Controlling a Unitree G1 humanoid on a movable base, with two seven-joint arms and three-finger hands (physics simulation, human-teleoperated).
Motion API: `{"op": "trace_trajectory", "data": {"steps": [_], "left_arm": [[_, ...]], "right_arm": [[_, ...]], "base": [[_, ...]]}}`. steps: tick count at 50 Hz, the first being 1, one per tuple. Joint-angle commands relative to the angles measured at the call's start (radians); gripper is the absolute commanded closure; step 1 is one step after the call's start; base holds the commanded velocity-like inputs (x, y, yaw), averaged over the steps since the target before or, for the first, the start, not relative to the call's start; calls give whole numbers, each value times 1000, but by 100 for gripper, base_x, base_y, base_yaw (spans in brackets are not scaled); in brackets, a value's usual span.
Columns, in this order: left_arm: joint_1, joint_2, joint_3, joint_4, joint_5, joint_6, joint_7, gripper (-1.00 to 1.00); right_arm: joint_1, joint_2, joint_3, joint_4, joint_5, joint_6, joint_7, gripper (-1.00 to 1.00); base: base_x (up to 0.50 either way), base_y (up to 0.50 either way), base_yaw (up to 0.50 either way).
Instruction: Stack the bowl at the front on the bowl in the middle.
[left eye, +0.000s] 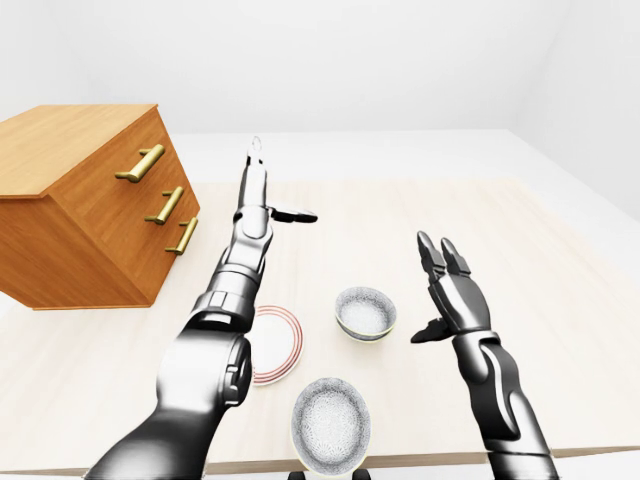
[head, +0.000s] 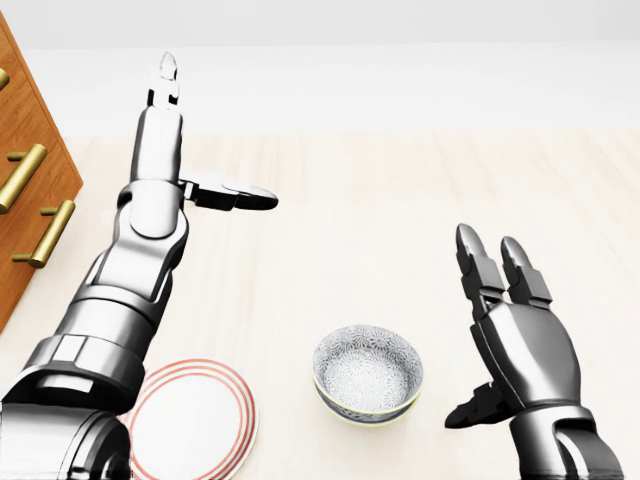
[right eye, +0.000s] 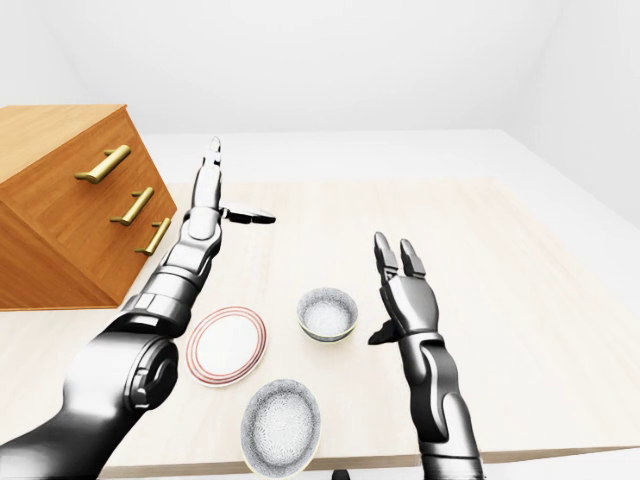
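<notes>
Bowl nearest the bottom edge (right eye: 281, 424) lay below-left of my right hand (right eye: 404, 293), apart | right hand's fingers were spread, holding nothing | middle bowl (head: 367, 374) sat just left of it | left hand (head: 190, 150) spread, reaching far up the table (left eye: 560, 300) | plate (right eye: 227, 345) beside my left arm

Bright, even, sharp; faint shadows.

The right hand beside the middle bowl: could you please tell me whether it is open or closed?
Open. The right hand stands to the right of the middle bowl with its fingers extended upward, holding nothing and not touching the bowl.
</notes>
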Motion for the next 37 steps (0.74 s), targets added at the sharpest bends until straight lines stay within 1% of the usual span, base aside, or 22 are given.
{"op": "trace_trajectory", "data": {"steps": [1,2,3,4,5,9,10,11,14,16,19,25,26,27,32,34,35,36,37], "left_arm": [[-366,2,82,329,101,0,38,-100],[-378,3,81,327,93,0,32,-100],[-384,6,76,326,90,0,27,-100],[-388,7,72,325,87,0,26,-100],[-401,11,72,322,76,0,10,-100],[-421,20,63,319,55,0,1,-100],[-422,22,59,319,53,0,1,-100],[-423,23,55,318,52,0,-2,-100],[-429,26,49,317,45,0,-9,-100],[-438,34,51,316,35,0,-15,-100],[-448,41,49,312,22,0,-25,-100],[-463,64,40,308,9,0,-35,-100],[-467,68,38,308,9,0,-34,-100],[-470,72,39,308,7,0,-32,-100],[-479,78,32,304,2,0,-37,-100],[-487,80,30,304,1,0,-36,-100],[-488,81,29,304,0,0,-35,-100],[-486,80,26,304,3,0,-33,-100],[-483,79,23,304,7,0,-31,-100]], "right_arm": [[-244,-77,-127,151,229,0,-43,-100],[-316,-90,-159,129,300,0,-9,-100],[-361,-114,-169,115,327,0,4,-100],[-386,-135,-167,103,336,0,9,-100],[-442,-159,-180,90,356,0,10,-100],[-549,-227,-186,46,408,0,34,-100],[-589,-241,-193,30,432,9,50,-100],[-615,-258,-189,32,439,32,54,-100],[-677,-293,-175,47,450,62,46,-100],[-714,-301,-171,33,473,103,59,-100],[-739,-319,-162,18,474,121,63,-100],[-779,-337,-149,-23,455,139,77,-100],[-787,-336,-147,-39,457,154,89,-100],[-788,-333,-147,-57,456,163,95,-100],[-772,-324,-148,-99,457,174,108,-100],[-763,-319,-149,-111,459,173,108,-100],[-754,-315,-150,-116,461,172,108,-100],[-738,-310,-150,-119,462,162,101,-100],[-726,-305,-151,-123,463,159,99,-100]], "base": [[0,0,0],[0,0,0],[0,0,0],[0,0,0],[0,0,0],[0,0,0],[0,0,0],[0,0,0],[0,0,0],[0,0,0],[0,0,0],[0,0,0],[0,0,0],[0,0,0],[0,0,0],[0,0,0],[0,0,0],[0,0,0],[0,0,0]]}}
